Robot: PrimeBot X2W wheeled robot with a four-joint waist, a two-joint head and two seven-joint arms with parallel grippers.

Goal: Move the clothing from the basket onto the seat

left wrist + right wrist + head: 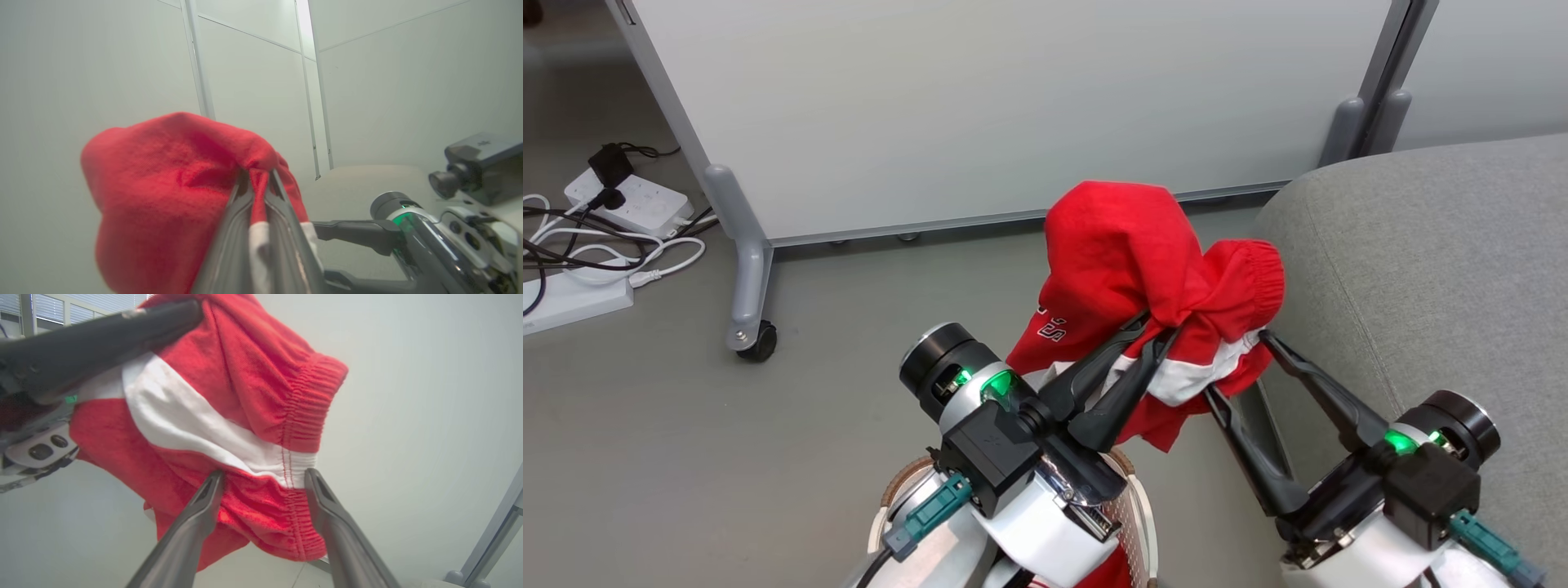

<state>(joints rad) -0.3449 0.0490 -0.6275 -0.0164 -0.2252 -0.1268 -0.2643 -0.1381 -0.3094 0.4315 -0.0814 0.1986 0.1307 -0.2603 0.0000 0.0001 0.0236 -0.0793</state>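
Grey floor (645, 457) and white partition panel (1013, 106) behind. Left gripper (1156, 328) jaws pinched tight on the red clothing (1119, 245), held in the air above the basket (1150, 523), just beside the grey seat (1421, 261). Right gripper (1237, 365) jaws spread wide, tips touching the clothing's white-striped lower edge; more red cloth shows inside the basket.

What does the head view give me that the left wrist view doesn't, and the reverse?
Head view's extra: the basket below the arms, white-outlined letters on the clothing, and power strips on the floor. Left wrist's extra: close up, a red fold with white trim pinched between the left gripper's fingers. Shared: the lifted clothing, the left gripper shut on it, the open right gripper, the grey seat and the white partition.
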